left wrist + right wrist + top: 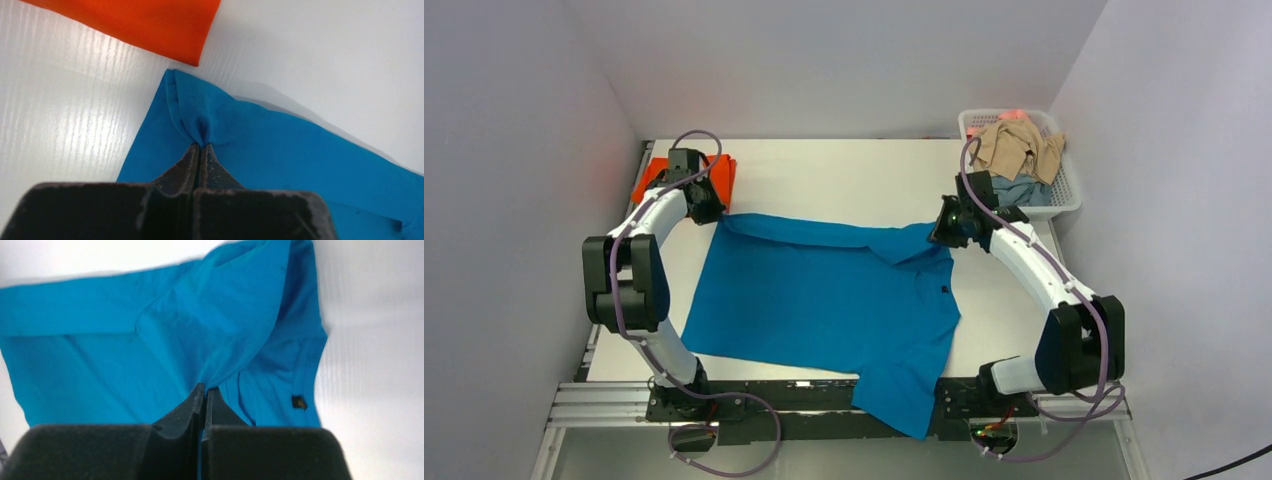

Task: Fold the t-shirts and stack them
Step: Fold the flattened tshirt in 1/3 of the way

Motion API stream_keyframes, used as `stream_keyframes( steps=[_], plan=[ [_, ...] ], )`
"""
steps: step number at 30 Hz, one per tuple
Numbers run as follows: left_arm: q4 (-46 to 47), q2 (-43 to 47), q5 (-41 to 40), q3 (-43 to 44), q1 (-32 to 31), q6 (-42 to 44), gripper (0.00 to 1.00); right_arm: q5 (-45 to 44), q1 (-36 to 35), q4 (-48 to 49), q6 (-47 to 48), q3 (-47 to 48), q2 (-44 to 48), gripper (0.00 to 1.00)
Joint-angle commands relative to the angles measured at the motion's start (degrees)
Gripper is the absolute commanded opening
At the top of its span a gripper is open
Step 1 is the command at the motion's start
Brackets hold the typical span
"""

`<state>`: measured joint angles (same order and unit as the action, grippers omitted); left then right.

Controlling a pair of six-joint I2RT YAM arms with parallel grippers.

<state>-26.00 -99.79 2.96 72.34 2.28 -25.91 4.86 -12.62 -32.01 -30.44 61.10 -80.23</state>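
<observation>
The teal-blue t-shirt (824,300) lies spread on the white table, its near part hanging over the front edge. My left gripper (707,211) is shut on its far left corner; the wrist view shows the cloth (260,140) pinched at the fingertips (201,146). My right gripper (944,232) is shut on the shirt's far right part; the wrist view shows a fold (210,335) caught between the fingertips (205,388). The orange-red t-shirt (652,180) lies folded at the far left corner, also in the left wrist view (150,22).
A white basket (1064,195) at the far right holds a beige garment (1019,148) and a dull grey-blue one (1024,190). Walls close in on the left, right and back. The table's front edge has a black rail (754,395).
</observation>
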Motion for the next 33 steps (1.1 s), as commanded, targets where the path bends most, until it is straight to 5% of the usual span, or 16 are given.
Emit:
stream_keyframes(
  steps=[1, 9, 13, 19, 23, 25, 33],
  plan=[
    [-3.0, 2.5, -2.5, 0.8, 1.1, 2.0, 0.00, 3.3, -1.2, -5.0, -3.4, -4.3, 4.6, 0.00],
    [-5.2, 1.6, -2.8, -0.7, 1.7, 3.7, 0.00, -1.3, -5.7, -4.4, -13.4, -16.2, 13.2, 0.00],
    [-7.1, 0.4, -5.0, -0.3, 1.9, 3.6, 0.00, -1.8, -7.4, -2.1, -12.7, -20.3, 13.7, 0.11],
    [-9.9, 1.1, -6.9, 2.3, 1.9, 3.9, 0.44, 2.0, -8.3, -1.7, -2.5, -18.5, 13.2, 0.53],
    [-10.9, 3.3, -6.0, 3.9, 1.9, 3.3, 0.96, -3.7, -8.2, -2.5, 0.4, -13.6, 14.0, 0.93],
    [-9.5, 4.5, -2.3, 3.6, 1.9, 3.0, 0.99, -6.0, -8.2, 0.6, -0.3, -12.2, 13.0, 1.00],
    [0.5, -0.1, 14.1, 2.6, -0.5, 1.2, 0.99, -2.4, -7.0, 15.5, -0.3, -4.5, -3.7, 1.00]
  ],
)
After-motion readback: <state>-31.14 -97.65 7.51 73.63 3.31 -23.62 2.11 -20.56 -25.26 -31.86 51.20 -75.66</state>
